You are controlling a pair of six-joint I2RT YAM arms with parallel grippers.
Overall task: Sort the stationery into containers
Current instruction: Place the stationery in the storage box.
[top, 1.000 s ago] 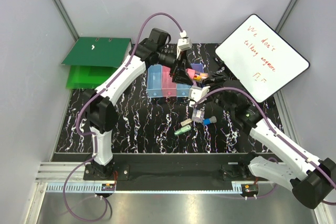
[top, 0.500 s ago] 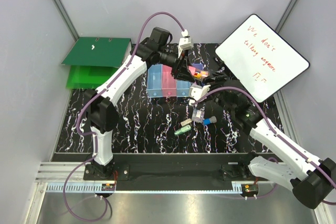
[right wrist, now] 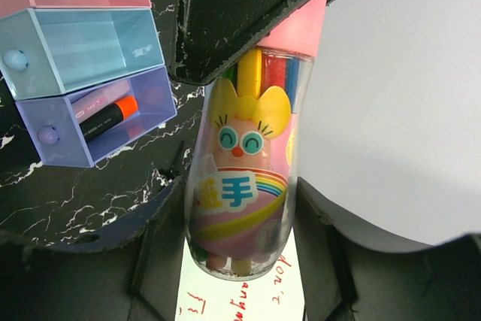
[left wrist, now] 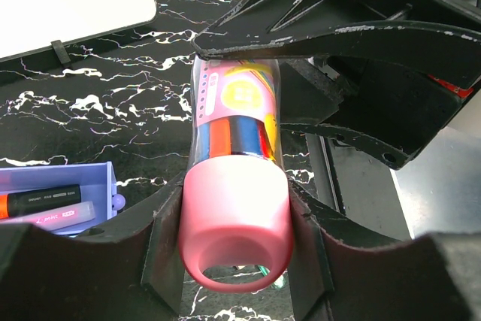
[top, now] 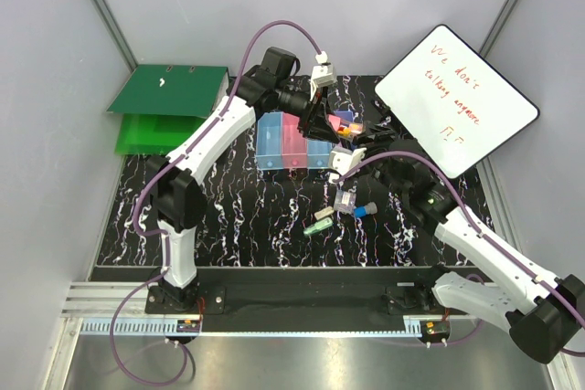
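L end effector point(left wrist: 234, 240), R end effector point(right wrist: 237, 249) both tight on pink-capped tube point(right wrist: 239, 148) (cartoon face: R-wrist only)

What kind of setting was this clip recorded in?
Probably a lab test booth, not an office: grey panel walls on metal framing, left arm and right arm bolted to a rail, and staged props: a whiteboard and green binders.

Black marbled table point(top: 238, 216), bin row point(top: 279, 143), scattered stationery point(top: 318, 225)
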